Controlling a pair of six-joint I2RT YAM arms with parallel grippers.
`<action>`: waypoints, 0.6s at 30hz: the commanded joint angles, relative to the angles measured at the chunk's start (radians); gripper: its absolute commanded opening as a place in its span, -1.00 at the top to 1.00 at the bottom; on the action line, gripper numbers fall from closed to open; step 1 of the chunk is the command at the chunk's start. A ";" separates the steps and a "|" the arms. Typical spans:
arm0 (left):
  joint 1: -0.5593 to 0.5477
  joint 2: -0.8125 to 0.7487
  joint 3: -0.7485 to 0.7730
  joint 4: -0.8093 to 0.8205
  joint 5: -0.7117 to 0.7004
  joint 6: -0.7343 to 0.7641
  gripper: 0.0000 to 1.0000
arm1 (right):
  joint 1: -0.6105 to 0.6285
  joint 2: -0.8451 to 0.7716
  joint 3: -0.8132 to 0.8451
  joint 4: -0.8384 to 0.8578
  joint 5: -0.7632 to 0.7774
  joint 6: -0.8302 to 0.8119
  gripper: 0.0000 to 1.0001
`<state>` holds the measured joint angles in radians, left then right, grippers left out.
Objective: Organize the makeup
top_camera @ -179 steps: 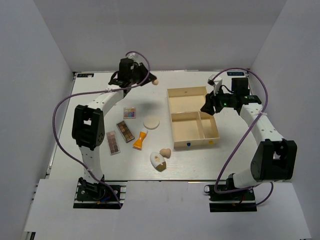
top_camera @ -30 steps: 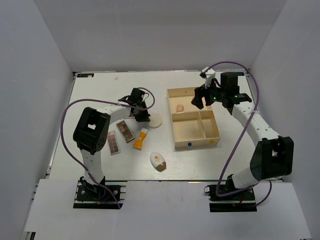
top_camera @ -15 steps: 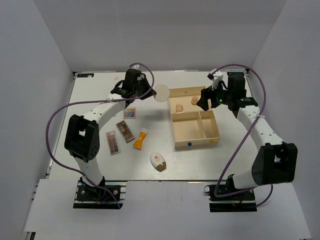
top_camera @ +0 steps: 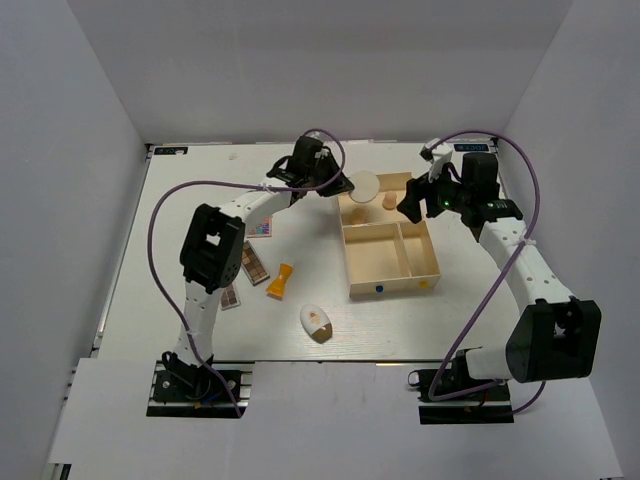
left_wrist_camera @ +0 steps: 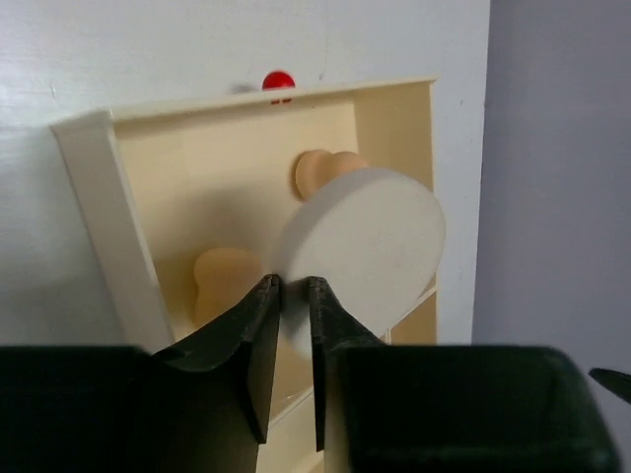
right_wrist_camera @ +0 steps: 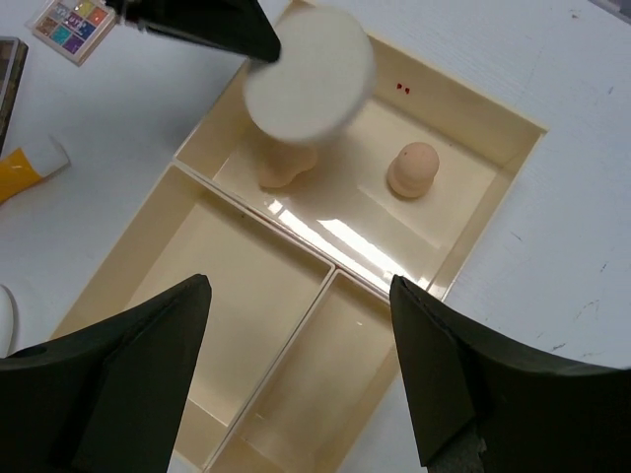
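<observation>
The round cream disc (left_wrist_camera: 365,241) hangs in the air, tilted on edge, over the far, largest compartment of the cream three-compartment box (top_camera: 395,287), near that compartment's left end. The left pincer (left_wrist_camera: 288,286) has it by the near edge: the two dark fingers (left_wrist_camera: 258,330) stand close together with the rim of the disc pinched between their tips, and the rest of the disc juts out beyond them. Below it, on the floor of the same compartment, lie the two peach sponges: one (right_wrist_camera: 286,166) is partly covered by the disc in the right wrist view, and the other (right_wrist_camera: 414,169) is further along to the right, apart from the first. The two smaller near compartments hold nothing that shows. The right pincer (right_wrist_camera: 298,286) hovers above the box, its fingers spread wide and gripping nothing, with the divider between the compartments showing between them. Left of the box, on the white table (top_camera: 180,200), lie the other cosmetics: the small square colourful palette (right_wrist_camera: 74,22) beside the left arm, the orange tube (top_camera: 279,281) nearer the front, and the white egg-shaped item (top_camera: 317,322) closest to the near edge. The two long brown palettes (top_camera: 252,262) lie further left, partly hidden by the left arm.
</observation>
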<state>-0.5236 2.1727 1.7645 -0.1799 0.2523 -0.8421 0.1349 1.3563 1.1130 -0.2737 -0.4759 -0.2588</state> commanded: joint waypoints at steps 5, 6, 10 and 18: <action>-0.027 -0.034 0.046 -0.056 -0.021 0.000 -0.38 | -0.011 -0.046 -0.024 -0.001 -0.099 -0.065 -0.60; -0.027 -0.039 0.049 -0.056 -0.019 0.000 -0.43 | -0.009 -0.046 -0.022 -0.016 -0.139 -0.118 -0.60; -0.027 -0.079 0.105 -0.081 -0.036 0.017 -0.47 | -0.001 -0.048 -0.022 -0.157 -0.451 -0.357 -0.60; 0.010 -0.286 -0.063 -0.112 -0.109 0.107 -0.47 | 0.115 -0.031 -0.047 -0.435 -0.541 -0.712 -0.78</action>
<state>-0.5259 2.0476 1.7725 -0.2771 0.1967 -0.8017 0.1978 1.3361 1.0863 -0.6064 -0.9531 -0.8108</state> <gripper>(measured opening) 0.734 0.885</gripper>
